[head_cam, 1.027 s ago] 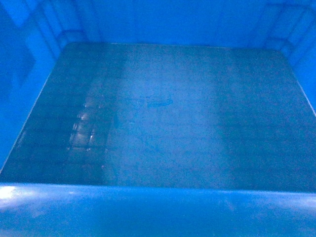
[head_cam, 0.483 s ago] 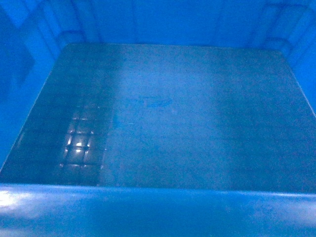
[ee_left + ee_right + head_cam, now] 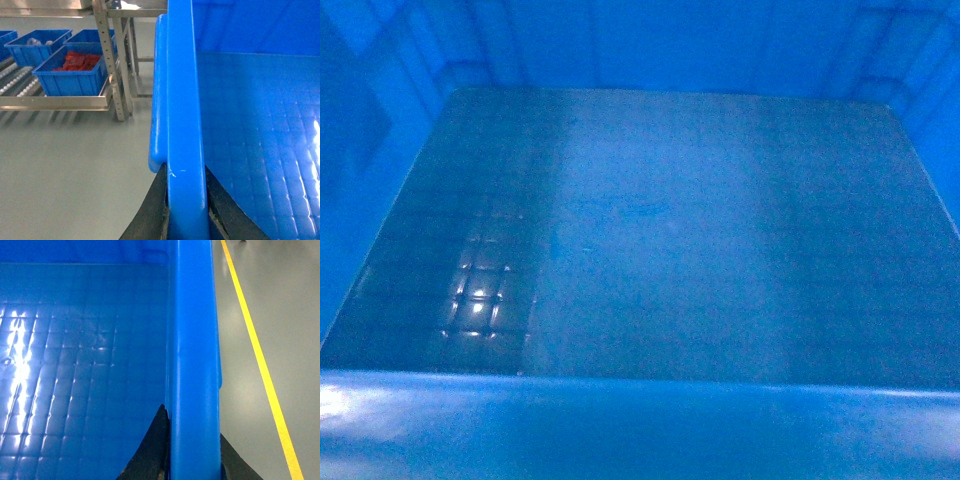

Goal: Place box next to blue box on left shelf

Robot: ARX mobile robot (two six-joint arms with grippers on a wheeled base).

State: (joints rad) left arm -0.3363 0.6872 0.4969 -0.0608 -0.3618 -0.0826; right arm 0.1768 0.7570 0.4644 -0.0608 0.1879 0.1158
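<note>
Left gripper (image 3: 186, 212) jaws clamped on box (image 3: 186, 125) rim; right gripper (image 3: 192, 450) jaws clamped on opposite rim.

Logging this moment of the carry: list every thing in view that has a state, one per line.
Large bright-blue plastic crate: empty, held by both side rims.
Left gripper: shut on the crate's left rim.
Right gripper: shut on the crate's right rim.
Smaller blue bin on the metal roller shelf: holds red items.
Second blue bin behind it: holds something pale, too small to tell.
</note>
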